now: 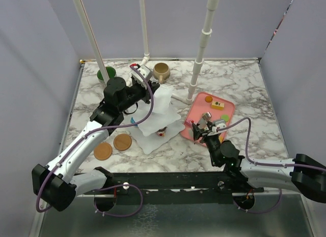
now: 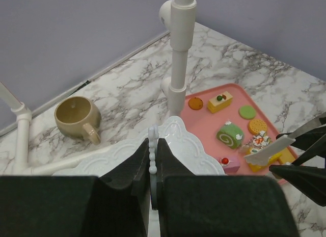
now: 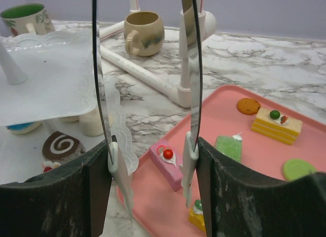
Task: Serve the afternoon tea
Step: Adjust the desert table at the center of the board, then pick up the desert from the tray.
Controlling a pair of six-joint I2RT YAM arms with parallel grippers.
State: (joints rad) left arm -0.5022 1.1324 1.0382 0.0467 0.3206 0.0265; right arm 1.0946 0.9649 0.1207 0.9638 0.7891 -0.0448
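Observation:
The white three-tier stand [image 1: 158,114] stands mid-table. My left gripper [image 1: 149,90] is over its top, shut on the beaded loop handle [image 2: 152,145] that rises above the top plate [image 2: 188,145]. My right gripper [image 3: 153,155] holds the metal tongs [image 3: 192,69], one arm against each finger and the tips apart. Those tips straddle a pink cake slice [image 3: 168,163] on the pink tray [image 3: 156,212]. A chocolate roll [image 3: 61,148] lies on a lower plate. The tan mug [image 1: 162,71] and the green-lined mug [image 1: 107,74] stand at the back.
More pastries lie on the pink tray [image 1: 226,102]: a green roll [image 2: 230,135], a yellow cake slice [image 3: 277,126] and a cookie [image 3: 248,105]. A white pipe frame [image 1: 196,69] rises behind the stand. Two brown discs [image 1: 103,151] lie front left.

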